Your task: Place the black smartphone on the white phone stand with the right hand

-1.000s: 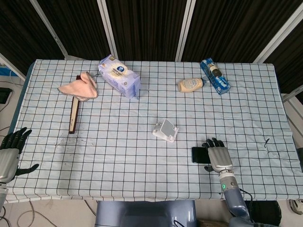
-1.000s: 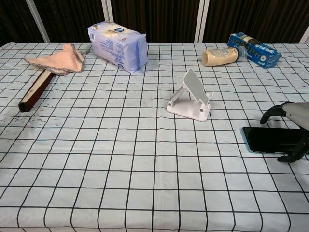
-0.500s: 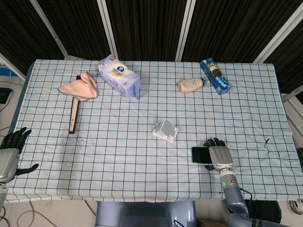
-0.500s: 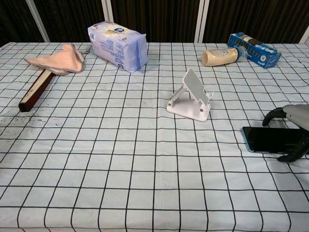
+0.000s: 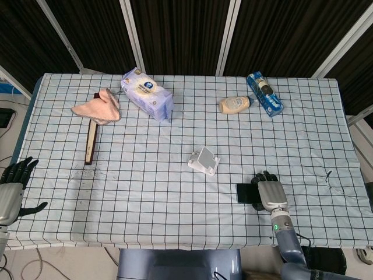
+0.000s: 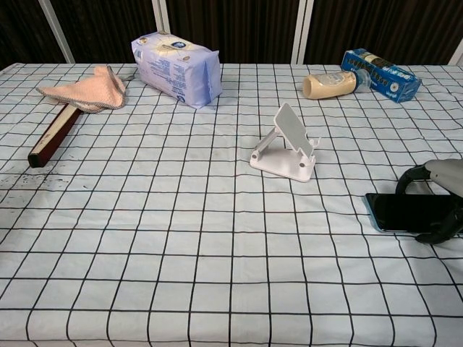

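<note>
Both views are bright and evenly lit from overhead, with only faint, soft shadows under things on the checked tablecloth (image 5: 175, 192). Focus is sharp throughout, without glare. The dark slatted backdrop (image 5: 175, 35) stays nearly black.

The head view looks steeply down from high at 6 o'clock, far enough to take in the whole bench (image 5: 145, 192). The chest view sits low and near, facing 12 o'clock. Both share the stand (image 5: 204, 161) (image 6: 286, 144) and far-edge items.
</note>
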